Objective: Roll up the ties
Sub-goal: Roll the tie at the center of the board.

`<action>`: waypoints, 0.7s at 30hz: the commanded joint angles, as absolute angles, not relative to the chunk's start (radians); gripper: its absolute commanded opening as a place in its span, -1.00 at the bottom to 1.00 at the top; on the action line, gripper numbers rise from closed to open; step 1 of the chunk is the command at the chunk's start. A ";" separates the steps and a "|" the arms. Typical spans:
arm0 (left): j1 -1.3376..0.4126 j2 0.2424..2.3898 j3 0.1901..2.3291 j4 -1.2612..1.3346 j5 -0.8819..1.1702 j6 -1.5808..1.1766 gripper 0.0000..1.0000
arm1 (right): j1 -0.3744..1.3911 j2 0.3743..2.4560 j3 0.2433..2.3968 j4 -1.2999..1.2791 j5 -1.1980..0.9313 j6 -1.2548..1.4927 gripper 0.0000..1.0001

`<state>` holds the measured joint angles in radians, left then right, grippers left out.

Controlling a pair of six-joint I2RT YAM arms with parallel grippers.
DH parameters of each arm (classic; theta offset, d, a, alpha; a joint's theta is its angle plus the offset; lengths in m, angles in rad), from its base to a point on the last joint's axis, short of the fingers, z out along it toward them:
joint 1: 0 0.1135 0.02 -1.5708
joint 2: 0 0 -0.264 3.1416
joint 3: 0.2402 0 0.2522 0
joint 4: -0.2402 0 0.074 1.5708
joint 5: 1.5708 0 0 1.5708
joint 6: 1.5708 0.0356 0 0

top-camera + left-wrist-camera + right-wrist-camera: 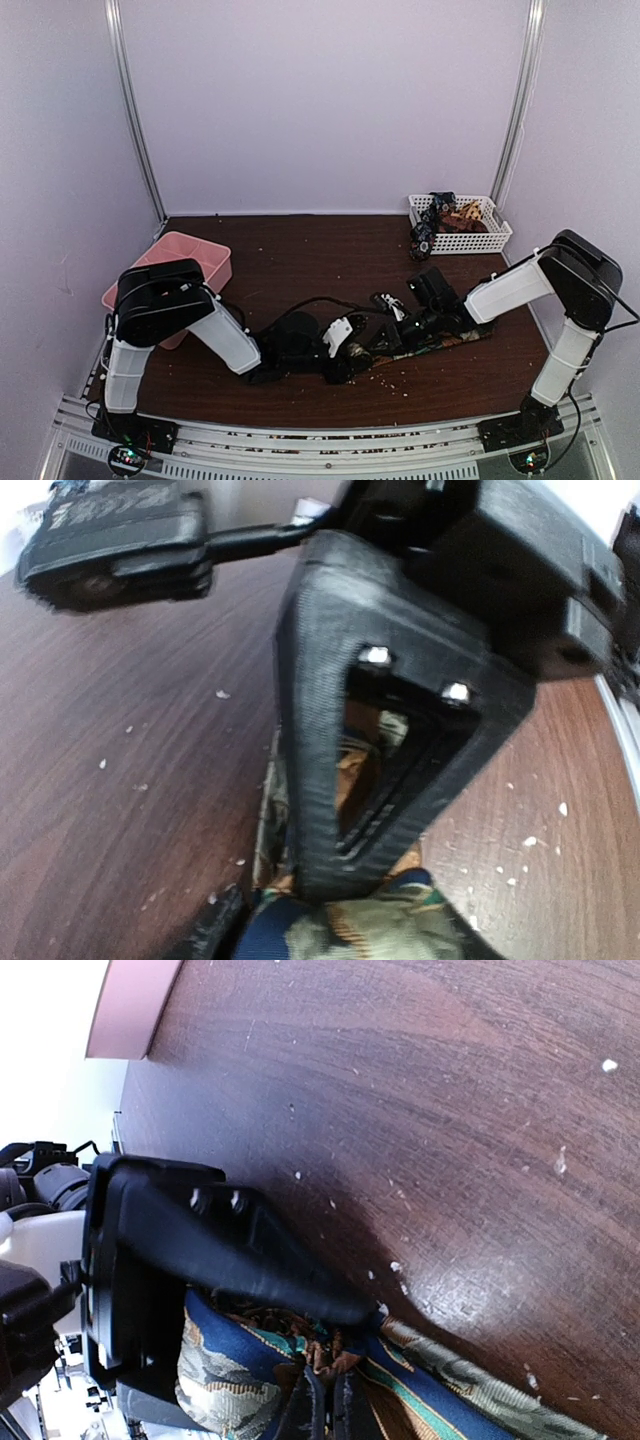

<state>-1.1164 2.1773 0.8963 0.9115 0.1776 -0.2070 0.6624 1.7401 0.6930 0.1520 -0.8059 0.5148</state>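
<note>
- Tie point(445, 342): narrow fabric patterned in dark blue, green and brown. It lies on the desk point(300, 260) at 4 o'clock from the desk's middle in the top view. It runs flat from 3 o'clock toward 9 o'clock, and its 9 o'clock end is bunched up between the two hands.
- Left hand point(345, 352): low over the desk near 6 o'clock of the middle, at the bunched end of the tie. In the left wrist view its fingers point(215, 925) flank a lump of blue and grey-green fabric. Whether they clamp the lump cannot be told.
- Right hand point(392, 325): tipped down onto the tie, just at 2 o'clock of the left hand. In the right wrist view its fingertips point(305, 1405) stand almost together, clenched on a gathered brown fold of the tie.
- Spacing of the hands: very near each other. Each wrist view shows a black triangular finger of the opposite hand pressed close to the fabric. Contact between the two hands cannot be told.
- Basket point(470, 243): white and slotted, in the desk's 2 o'clock corner.
- Stored ties point(440, 212): dark and orange-brown bundles inside the basket, with one dark piece hanging over its 9 o'clock end.
- Pink bin point(215, 270): at the 9 o'clock edge of the desk, partly behind the left arm's elbow.
- Crumbs point(400, 380): pale specks scattered on the desk, thickest toward 6 o'clock beside the tie.
</note>
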 commanded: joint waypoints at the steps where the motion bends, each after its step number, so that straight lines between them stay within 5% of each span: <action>1: -1.121 2.180 0.888 0.903 0.185 -0.166 -0.15 | 0.675 1.755 0.649 0.052 -0.717 0.539 -1.00; 3: -1.112 2.153 0.859 0.857 0.211 -0.114 -0.32 | 0.674 1.733 0.654 0.043 -0.721 0.546 -0.96; 10: -1.049 2.028 0.766 0.599 0.330 0.073 -0.47 | 0.673 1.604 0.678 0.038 -0.760 0.606 -0.29; 21: -1.014 1.978 0.780 0.421 0.317 0.167 -0.43 | 0.769 1.669 0.719 0.195 -0.823 0.783 0.08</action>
<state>-1.0161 1.9537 0.7826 0.5663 0.3309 0.1303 0.7288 1.6218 0.6834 0.1101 -0.7994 0.6987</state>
